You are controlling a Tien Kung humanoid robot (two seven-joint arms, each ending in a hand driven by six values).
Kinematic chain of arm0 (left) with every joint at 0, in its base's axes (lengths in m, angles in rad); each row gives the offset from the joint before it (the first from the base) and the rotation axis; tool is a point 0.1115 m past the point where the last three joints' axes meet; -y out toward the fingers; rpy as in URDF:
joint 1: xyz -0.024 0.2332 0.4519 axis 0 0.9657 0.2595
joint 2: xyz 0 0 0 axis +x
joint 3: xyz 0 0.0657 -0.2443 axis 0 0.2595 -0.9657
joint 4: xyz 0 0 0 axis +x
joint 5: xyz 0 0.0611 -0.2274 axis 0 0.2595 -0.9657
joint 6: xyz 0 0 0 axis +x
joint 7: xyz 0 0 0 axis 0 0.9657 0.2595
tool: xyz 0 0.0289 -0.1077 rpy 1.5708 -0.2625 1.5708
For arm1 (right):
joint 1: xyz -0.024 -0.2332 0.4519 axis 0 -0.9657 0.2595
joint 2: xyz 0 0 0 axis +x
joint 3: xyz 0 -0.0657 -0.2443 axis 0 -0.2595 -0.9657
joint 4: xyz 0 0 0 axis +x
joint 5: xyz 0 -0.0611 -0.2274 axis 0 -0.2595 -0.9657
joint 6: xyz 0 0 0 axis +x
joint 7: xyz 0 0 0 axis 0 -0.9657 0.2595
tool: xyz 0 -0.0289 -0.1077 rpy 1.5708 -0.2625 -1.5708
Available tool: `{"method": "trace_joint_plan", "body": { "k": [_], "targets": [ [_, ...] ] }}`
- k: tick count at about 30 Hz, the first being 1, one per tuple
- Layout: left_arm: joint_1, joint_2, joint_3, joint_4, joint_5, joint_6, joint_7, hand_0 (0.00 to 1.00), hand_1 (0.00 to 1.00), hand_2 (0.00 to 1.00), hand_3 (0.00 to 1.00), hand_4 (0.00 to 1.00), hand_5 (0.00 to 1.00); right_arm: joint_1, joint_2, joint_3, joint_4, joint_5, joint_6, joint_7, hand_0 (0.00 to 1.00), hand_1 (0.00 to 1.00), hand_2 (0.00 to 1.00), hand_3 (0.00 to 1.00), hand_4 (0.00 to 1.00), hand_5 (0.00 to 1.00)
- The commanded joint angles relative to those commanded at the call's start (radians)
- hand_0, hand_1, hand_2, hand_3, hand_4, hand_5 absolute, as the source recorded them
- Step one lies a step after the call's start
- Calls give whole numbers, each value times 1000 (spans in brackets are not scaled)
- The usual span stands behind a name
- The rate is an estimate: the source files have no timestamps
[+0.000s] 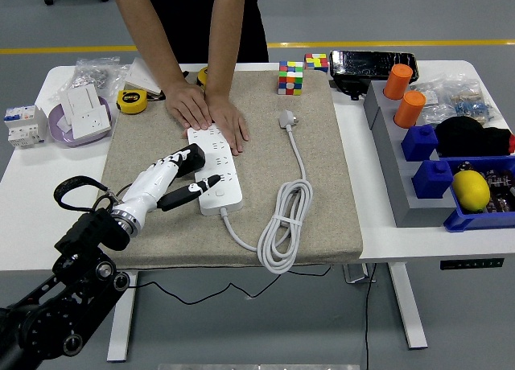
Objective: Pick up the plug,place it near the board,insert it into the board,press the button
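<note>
A white power strip [217, 170] lies on the beige mat [322, 193], its button [217, 194] near its front end. My left hand [187, 167] reaches in from the lower left, its fingers curled around a black plug [191, 154] at the strip's left edge. One dark finger [208, 181] lies across the strip's sockets. A person's two hands [211, 113] press down on the strip's far end. The strip's own white plug [287, 119] rests on the mat to the right, with its cable coiled [282, 225] in front. My right arm is out of sight.
Two Rubik's cubes [290, 76] stand at the mat's far edge. On the left are a yellow tape measure [131, 101], a purple bowl with a socket [80, 117] and a breaker [22, 125]. To the right, grey and blue bins [418, 145] hold orange cups and a lemon [470, 188].
</note>
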Motion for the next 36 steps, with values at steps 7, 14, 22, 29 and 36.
{"method": "trace_joint_plan", "body": {
  "k": [7,14,22,29,36],
  "targets": [
    [-16,4,19,-4,20,1,9,998,998,986,978,998,998,0,-1,-1,0,1,0,-1,818,747,743,759,998,802],
    [-18,7,43,2,24,-7,19,998,998,985,977,998,998,1,-3,-2,0,4,-1,-1,818,747,743,759,998,803],
    [-32,14,70,1,32,-13,27,998,998,985,977,998,998,-1,-3,-7,0,6,-1,-2,818,747,743,759,998,802],
    [-36,19,91,-20,46,-12,30,998,998,985,976,998,998,0,-5,-9,0,7,-2,-3,817,747,743,758,998,803],
    [-38,22,94,-43,58,-17,37,998,998,978,973,998,998,-2,-6,-11,0,7,-1,-3,818,747,742,757,998,804]
  ]
}}
